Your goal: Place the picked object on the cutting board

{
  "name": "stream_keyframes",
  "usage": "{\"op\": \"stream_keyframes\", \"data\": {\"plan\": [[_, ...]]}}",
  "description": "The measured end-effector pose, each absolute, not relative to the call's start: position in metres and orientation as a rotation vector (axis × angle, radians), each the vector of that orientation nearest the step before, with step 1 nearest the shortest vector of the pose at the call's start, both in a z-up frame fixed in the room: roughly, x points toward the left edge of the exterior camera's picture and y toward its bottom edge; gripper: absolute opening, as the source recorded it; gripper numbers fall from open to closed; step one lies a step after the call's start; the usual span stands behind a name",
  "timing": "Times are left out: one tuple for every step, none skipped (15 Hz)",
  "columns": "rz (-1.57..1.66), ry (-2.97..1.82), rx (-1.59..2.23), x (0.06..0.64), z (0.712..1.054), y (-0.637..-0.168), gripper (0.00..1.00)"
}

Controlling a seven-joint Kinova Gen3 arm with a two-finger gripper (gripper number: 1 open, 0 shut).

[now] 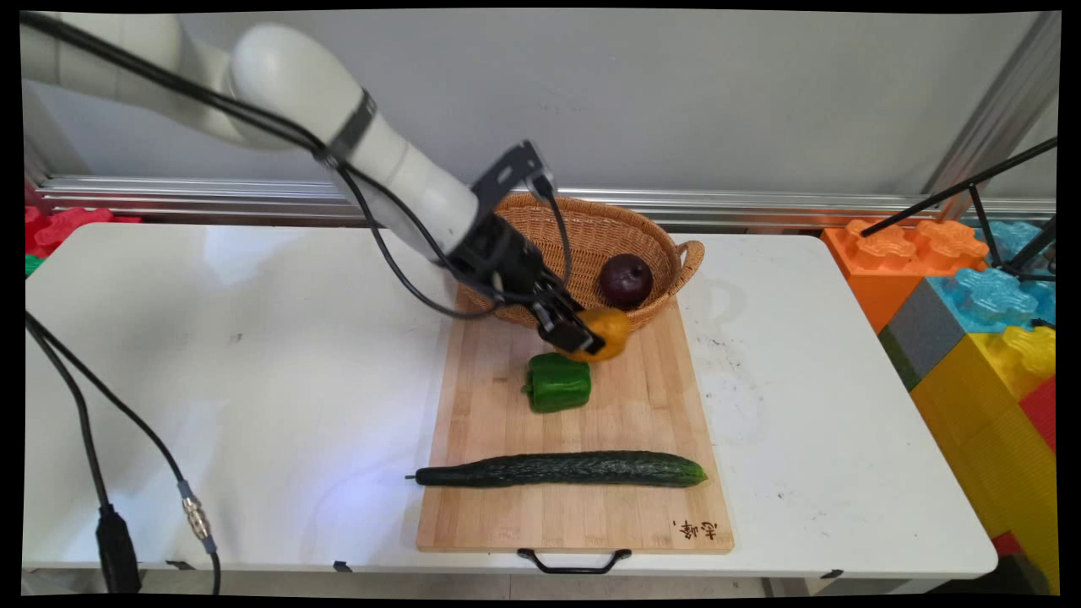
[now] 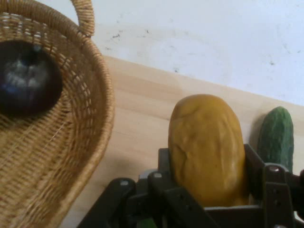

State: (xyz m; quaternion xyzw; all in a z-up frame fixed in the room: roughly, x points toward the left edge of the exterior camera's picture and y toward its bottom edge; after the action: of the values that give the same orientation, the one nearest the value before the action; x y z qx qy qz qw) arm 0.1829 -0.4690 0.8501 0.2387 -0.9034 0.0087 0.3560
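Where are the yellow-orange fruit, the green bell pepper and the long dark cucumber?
Yellow-orange fruit (image 2: 205, 147), hand view, its front.
Green bell pepper (image 1: 559, 382), main view, its middle.
Long dark green cucumber (image 1: 562, 469), main view, its middle.

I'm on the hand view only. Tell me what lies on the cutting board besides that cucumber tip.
Observer: A green bell pepper lies on the cutting board, just on the near side of the gripper and the yellow fruit it holds.
Operator: Give me the cucumber's lie.
Observer: The cucumber lies whole across the board's near part, its stem end just past the board's left edge.
Operator: Now place the board on the table.
Observer: Its near edge reaches the white table's near edge, and its black handle hangs past it.
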Motion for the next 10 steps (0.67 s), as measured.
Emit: {"op": "stream_keyframes", "data": {"plan": [[0.026,-2.331,0.617,0.176,0.843,-0.466,0.0],[0.029,-2.329,0.617,0.172,0.839,-0.465,0.0],[0.033,-2.324,0.617,0.164,0.831,-0.463,0.0],[0.037,-2.319,0.618,0.157,0.825,-0.462,0.0],[0.041,-2.316,0.619,0.153,0.821,-0.461,0.0],[0.044,-2.312,0.617,0.146,0.815,-0.461,0.0],[0.05,-2.309,0.616,0.139,0.808,-0.46,0.0],[0.055,-2.31,0.614,0.134,0.802,-0.459,0.0],[0.059,-2.313,0.613,0.131,0.799,-0.459,0.0],[0.065,-2.317,0.611,0.127,0.793,-0.458,0.0]]}}
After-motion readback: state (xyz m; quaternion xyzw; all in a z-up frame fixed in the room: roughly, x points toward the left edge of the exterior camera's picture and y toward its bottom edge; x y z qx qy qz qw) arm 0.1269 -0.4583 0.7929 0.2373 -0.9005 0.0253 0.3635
